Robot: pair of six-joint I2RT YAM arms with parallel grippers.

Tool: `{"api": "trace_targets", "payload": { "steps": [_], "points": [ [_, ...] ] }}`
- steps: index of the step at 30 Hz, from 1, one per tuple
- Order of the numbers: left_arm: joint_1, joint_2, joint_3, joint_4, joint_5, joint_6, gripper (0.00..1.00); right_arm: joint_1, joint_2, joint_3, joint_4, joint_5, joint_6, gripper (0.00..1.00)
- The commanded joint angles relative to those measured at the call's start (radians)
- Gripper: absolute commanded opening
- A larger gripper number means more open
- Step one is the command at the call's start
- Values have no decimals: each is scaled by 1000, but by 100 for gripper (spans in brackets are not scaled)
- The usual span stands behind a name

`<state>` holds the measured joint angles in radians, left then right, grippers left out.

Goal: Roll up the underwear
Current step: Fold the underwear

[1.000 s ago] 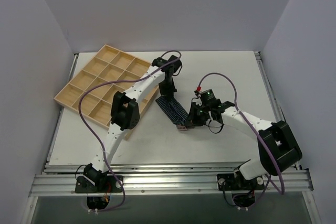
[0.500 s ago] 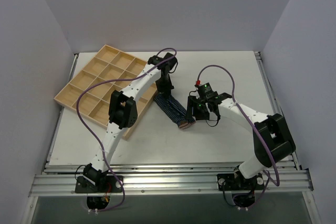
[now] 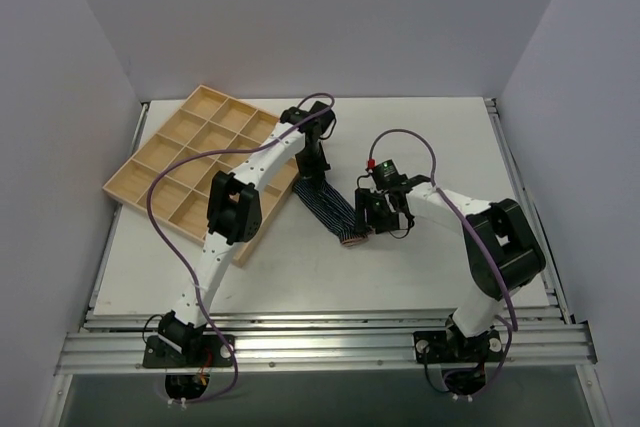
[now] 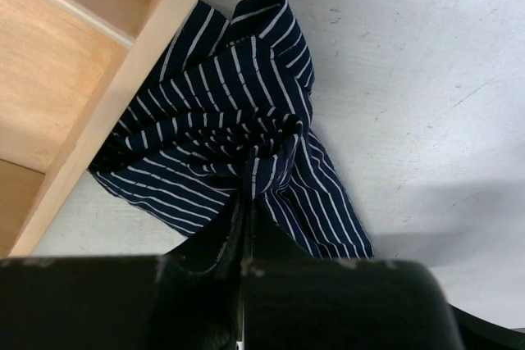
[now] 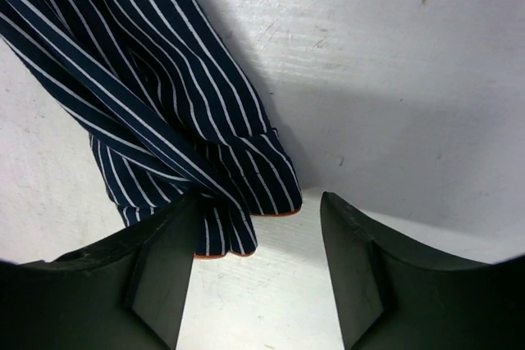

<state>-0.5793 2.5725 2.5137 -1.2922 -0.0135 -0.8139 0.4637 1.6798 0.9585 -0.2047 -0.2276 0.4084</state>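
The underwear [image 3: 330,212] lies as a long, twisted strip of navy cloth with thin white stripes on the white table [image 3: 440,147], just right of the tray. My left gripper [image 3: 313,180] is shut on its far end, and in the left wrist view the cloth [image 4: 221,112] bunches into the closed fingertips [image 4: 245,202]. My right gripper [image 3: 366,224] is open at the near end. In the right wrist view the striped end [image 5: 164,112], with its reddish-brown edge [image 5: 275,213], lies between the two fingers [image 5: 164,276] against the left one, and the gripper [image 5: 258,239] grips nothing.
A wooden tray [image 3: 155,137] with several cells sits at the left back; its edge [image 4: 123,79] touches the cloth's far end. Grey walls close the table on three sides. A metal rail [image 3: 320,342] runs along the near edge.
My right gripper has opened and let go of the underwear's near end, then shifted slightly back along the strip. My left gripper stays shut on the far end.
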Motion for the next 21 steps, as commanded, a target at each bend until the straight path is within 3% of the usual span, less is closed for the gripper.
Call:
{"api": "trace_targets", "payload": {
  "steps": [1,10,15,21],
  "points": [
    [13,5,30,36,14,18,2,-20,0,0,-15,-10,-43,54],
    [13,5,37,73,64,22,2,-34,-29,-53,88,-131,-82,32],
    [9,11,40,60,70,21,2,-33,-25,-64,96,-130,-69,25],
    [6,2,33,53,63,24,2,-33,-46,-89,79,-96,16,8]
  ]
}}
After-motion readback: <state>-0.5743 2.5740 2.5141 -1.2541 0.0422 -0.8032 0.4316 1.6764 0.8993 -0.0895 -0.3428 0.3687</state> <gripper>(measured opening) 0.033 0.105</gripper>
